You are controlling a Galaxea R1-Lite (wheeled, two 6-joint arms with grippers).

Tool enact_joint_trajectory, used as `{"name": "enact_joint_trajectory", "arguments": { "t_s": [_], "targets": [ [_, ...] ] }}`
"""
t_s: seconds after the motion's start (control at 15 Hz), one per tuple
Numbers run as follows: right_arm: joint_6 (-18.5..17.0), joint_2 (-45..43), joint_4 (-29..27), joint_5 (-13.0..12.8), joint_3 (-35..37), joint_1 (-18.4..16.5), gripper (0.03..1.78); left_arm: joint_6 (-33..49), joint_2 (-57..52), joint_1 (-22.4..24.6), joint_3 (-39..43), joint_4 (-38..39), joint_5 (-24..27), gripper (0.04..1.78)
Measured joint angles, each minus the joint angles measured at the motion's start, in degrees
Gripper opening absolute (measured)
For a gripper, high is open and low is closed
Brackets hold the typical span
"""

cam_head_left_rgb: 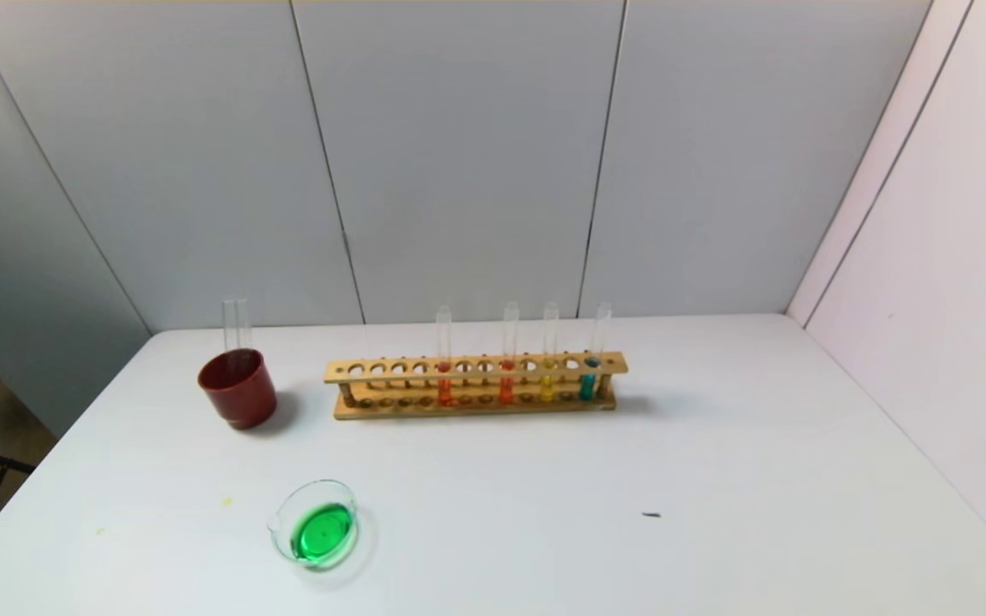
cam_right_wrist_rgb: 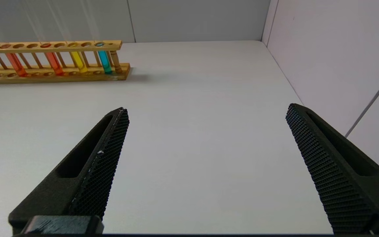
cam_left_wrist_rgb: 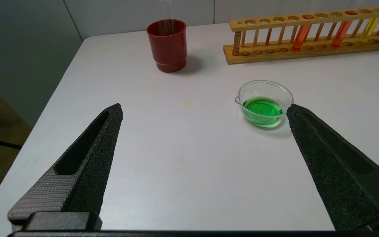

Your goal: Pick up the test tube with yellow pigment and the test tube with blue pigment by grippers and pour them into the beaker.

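Note:
A yellow-liquid test tube (cam_head_left_rgb: 549,364) and a blue-liquid test tube (cam_head_left_rgb: 591,364) stand upright at the right end of the wooden rack (cam_head_left_rgb: 476,385); they also show in the right wrist view, yellow (cam_right_wrist_rgb: 78,61) and blue (cam_right_wrist_rgb: 104,61). The low glass beaker (cam_head_left_rgb: 319,524) holds green liquid near the table's front left; it also shows in the left wrist view (cam_left_wrist_rgb: 264,103). My left gripper (cam_left_wrist_rgb: 204,108) is open and empty, short of the beaker. My right gripper (cam_right_wrist_rgb: 206,110) is open and empty over bare table, well short of the rack. Neither gripper shows in the head view.
A dark red cup (cam_head_left_rgb: 237,387) with two empty glass tubes (cam_head_left_rgb: 235,325) stands left of the rack. Two orange-red tubes (cam_head_left_rgb: 443,368) stand mid-rack. Grey walls close the back and the right side (cam_right_wrist_rgb: 324,49). A small dark speck (cam_head_left_rgb: 650,515) lies on the white table (cam_head_left_rgb: 715,479).

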State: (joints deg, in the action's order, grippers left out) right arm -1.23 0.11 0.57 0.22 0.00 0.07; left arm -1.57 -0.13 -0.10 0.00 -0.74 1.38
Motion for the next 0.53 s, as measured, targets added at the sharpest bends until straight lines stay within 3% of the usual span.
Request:
{"name": "enact_joint_trajectory", "arguments": {
  "t_s": [0.53],
  "targets": [
    [0.02, 0.0, 0.0, 0.02, 0.0, 0.02, 1.74, 0.8, 0.0, 0.0, 0.0, 0.09, -0.91, 1.75]
  ]
}}
